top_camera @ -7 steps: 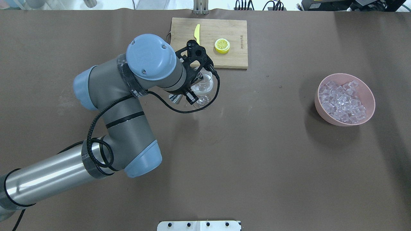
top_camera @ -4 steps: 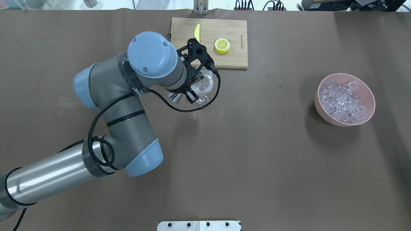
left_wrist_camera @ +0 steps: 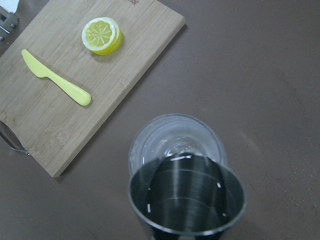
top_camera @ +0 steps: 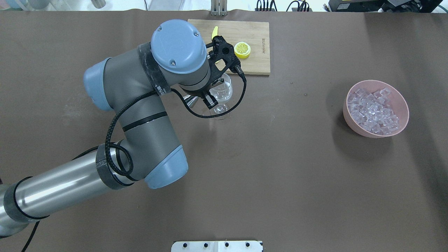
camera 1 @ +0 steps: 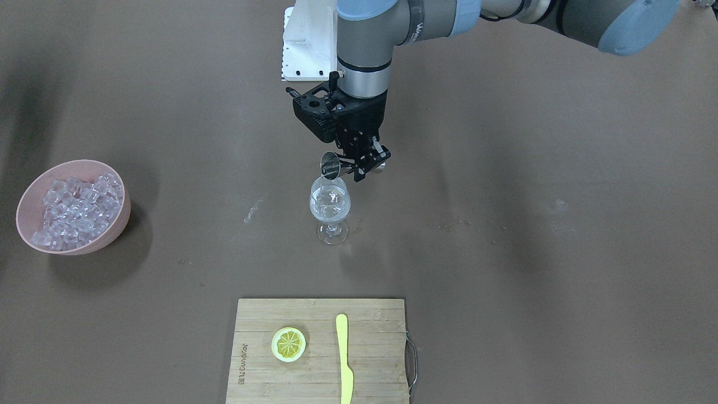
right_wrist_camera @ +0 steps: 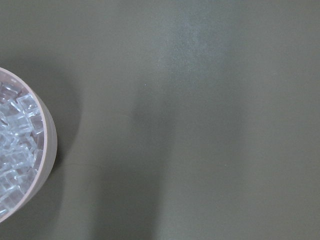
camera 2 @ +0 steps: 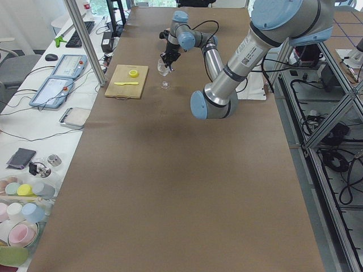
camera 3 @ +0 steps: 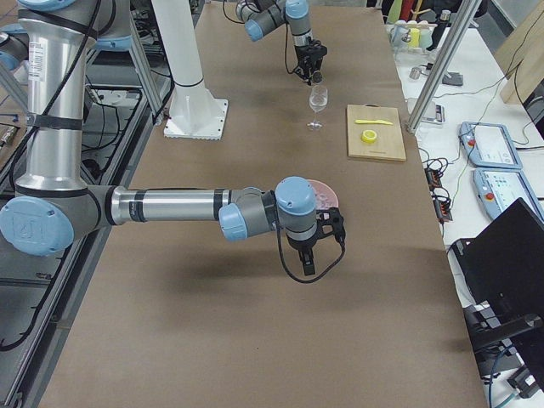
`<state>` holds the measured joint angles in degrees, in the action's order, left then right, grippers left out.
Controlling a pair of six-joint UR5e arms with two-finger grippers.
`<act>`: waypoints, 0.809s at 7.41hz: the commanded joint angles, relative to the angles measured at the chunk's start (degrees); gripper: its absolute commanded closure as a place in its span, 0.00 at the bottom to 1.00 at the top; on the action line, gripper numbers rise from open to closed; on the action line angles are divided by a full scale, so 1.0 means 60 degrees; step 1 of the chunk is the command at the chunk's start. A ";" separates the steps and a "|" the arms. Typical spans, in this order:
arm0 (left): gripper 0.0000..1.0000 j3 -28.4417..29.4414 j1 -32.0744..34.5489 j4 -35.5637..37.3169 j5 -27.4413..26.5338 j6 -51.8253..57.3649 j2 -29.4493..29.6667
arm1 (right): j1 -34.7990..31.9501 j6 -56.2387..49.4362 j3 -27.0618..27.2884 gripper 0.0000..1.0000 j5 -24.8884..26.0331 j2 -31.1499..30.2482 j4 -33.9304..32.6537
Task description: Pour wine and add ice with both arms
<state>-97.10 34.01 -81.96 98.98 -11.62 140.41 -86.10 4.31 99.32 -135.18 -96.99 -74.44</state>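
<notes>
Front-facing view: the left gripper (camera 1: 359, 167) is clamped around the waist of a steel jigger (camera 1: 329, 166). The jigger is tipped sideways, its mouth at the rim of the wine glass (camera 1: 330, 209). Clear wine (camera 1: 330, 200) sits in the glass. The ice (camera 1: 76, 205) is heaped in a pink bowl (camera 1: 120, 220), well apart from the glass on the robot's right. A cutting board (camera 1: 373, 336) with a lemon slice (camera 1: 289, 344) and a yellow knife (camera 1: 344, 359) lies beyond the glass, away from the robot.

Overhead view: the glass stands on a brown table (top_camera: 280, 175).

Left side view: a white desk (camera 2: 39, 131) with tablets (camera 2: 54, 89) runs beyond the board from the glass.

Right side view: the right gripper (camera 3: 308, 265) hangs just beside the bowl, far from the glass. Whether it is open or closed cannot be told.

Left wrist view: the jigger's mouth overlaps the glass rim.

Right wrist view: only the bowl's edge, the ice and the table show.
</notes>
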 commanded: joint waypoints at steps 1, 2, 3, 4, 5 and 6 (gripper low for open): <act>1.00 0.0099 0.0088 0.0051 -0.0003 0.0250 0.0006 | -0.0005 0.0000 -0.0015 0.00 0.0000 -0.0006 -0.0014; 1.00 0.0100 0.0118 0.0182 -0.0032 0.0498 0.0006 | -0.0005 0.0000 0.0000 0.00 0.0000 0.0008 -0.0014; 1.00 0.0100 0.0118 0.0241 -0.0221 0.0544 0.0035 | -0.0005 0.0000 0.0000 0.00 0.0000 -0.0006 0.0000; 1.00 0.0100 0.0118 0.0474 -0.0310 0.0574 0.0137 | -0.0005 0.0000 0.0000 0.00 0.0000 -0.0006 0.0000; 1.00 0.0100 0.0118 0.0839 -0.0499 0.1009 0.0326 | -0.0005 0.0000 0.0000 0.00 0.0000 0.0008 0.0000; 1.00 0.0114 0.0118 0.0987 -0.0631 0.1042 0.0386 | -0.0005 0.0000 0.0000 0.00 0.0000 -0.0006 0.0000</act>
<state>-96.48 34.71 -77.60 96.27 -6.40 142.01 -86.13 4.31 99.31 -135.18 -97.00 -74.45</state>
